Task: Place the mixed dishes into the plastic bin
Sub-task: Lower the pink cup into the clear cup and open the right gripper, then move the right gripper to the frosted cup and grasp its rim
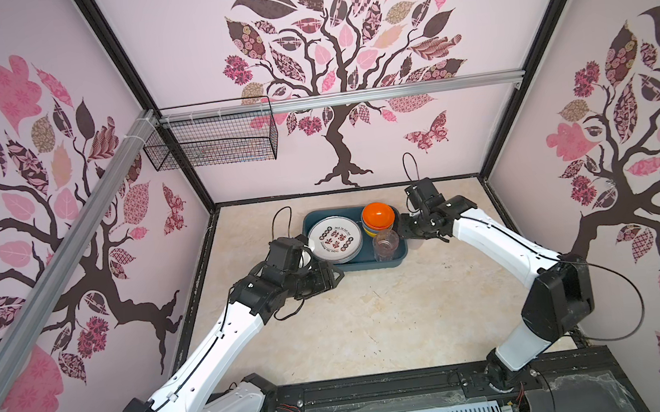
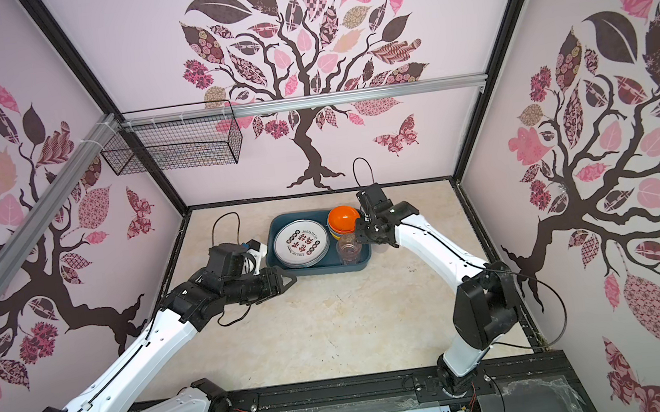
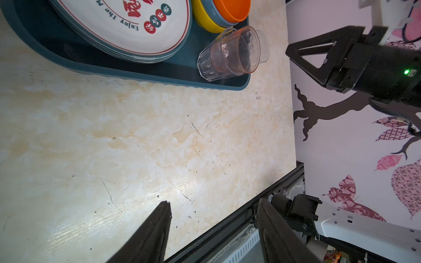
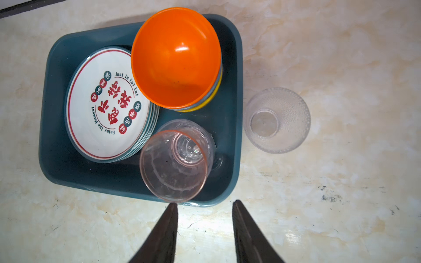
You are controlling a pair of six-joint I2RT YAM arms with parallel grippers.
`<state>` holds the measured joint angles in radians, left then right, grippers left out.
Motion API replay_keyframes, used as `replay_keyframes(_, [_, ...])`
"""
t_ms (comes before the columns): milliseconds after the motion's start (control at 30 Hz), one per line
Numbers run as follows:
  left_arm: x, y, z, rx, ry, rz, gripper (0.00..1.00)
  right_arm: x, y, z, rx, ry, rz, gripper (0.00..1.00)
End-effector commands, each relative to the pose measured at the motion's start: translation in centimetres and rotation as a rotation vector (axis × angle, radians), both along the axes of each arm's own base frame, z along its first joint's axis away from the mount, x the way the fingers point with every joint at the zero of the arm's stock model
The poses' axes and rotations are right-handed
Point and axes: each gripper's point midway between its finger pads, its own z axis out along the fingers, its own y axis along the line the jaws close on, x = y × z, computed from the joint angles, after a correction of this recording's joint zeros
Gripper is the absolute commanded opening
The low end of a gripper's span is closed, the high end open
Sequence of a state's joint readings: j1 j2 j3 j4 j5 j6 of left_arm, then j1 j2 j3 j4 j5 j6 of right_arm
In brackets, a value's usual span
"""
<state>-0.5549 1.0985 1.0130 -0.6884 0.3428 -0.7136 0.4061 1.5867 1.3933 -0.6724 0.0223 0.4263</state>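
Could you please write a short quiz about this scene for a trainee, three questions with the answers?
1. True or false: the orange bowl is the top bowl inside the plastic bin.
2. Which dish stands on the table, outside the bin? A) a plate B) the dotted clear cup C) a yellow bowl
3. Fill in: the right tool is open and holds ____.
Key: 1 true; 2 B; 3 nothing.

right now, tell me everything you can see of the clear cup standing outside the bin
The clear dimpled cup looks like thin see-through plastic: beaded wall, wide rim, smaller smooth base. It appears upright and empty, standing on the marbled table right beside the teal plastic bin, outside its wall; whether they touch is unclear. Nothing holds it.
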Motion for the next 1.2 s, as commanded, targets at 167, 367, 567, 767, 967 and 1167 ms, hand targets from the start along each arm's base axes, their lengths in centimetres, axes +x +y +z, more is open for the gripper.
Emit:
replay_keyframes(167, [0.9, -2.4, 0.4, -0.058, 0.001, -0.052, 0.64, 0.3, -4.7, 0.5, 0.099, -0.046, -0.144, 0.47])
replay_keyframes(367, [1.4, -5.0, 0.7, -0.035, -0.010, -0.107, 0.64, 1.1, -7.7, -1.6, 0.147, -0.006, -0.253, 0.48])
replay_keyframes(567, [1.8, -7.1, 0.7, -0.023, -0.013, -0.142, 0.64, 2.6, -8.7, -3.5, 0.174, 0.026, -0.308, 0.49])
replay_keyframes(767, [2.3, -8.0, 0.9, -0.009, -0.019, -0.153, 0.64, 3.9, -9.0, -5.6, 0.173, 0.065, -0.343, 0.49])
replay_keyframes(967, [2.5, -7.9, 0.8, 0.008, -0.024, -0.150, 0.64, 4.8, -9.0, -7.3, 0.175, 0.093, -0.359, 0.48])
replay_keyframes(1167, [2.4, -7.6, 0.3, 0.028, -0.019, -0.146, 0.64, 5.5, -9.1, -8.6, 0.166, 0.114, -0.370, 0.48])
